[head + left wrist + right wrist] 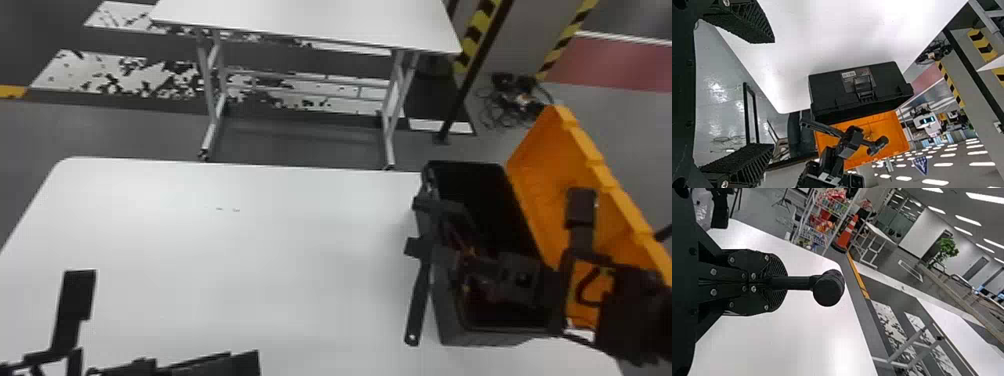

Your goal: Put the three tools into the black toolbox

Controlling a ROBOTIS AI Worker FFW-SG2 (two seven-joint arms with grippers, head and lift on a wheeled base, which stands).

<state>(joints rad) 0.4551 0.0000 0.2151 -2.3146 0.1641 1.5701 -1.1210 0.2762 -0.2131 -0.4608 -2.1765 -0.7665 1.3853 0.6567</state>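
Right gripper (431, 253) is clamping the hammer (418, 305) above the black toolbox (492, 338); left gripper (244, 362) is standing open.

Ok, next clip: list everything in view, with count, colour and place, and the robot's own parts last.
Hammer: one, black, in the right gripper
Toolbox: one, black, right side of the near table
Lid: one, orange, open, at the toolbox's right
Toolbox contents: uncountable, dark with red and yellow bits
Tables: three, white, one near and two beyond
Cables: a tangle, mostly black, floor beyond the toolbox
Cone: one, orange and white, in the room
Rack: one, filled with goods, beside the cone
Plant: one, green, far background
Left gripper: one, black, over the near table's left
Right gripper: one, black, at the toolbox
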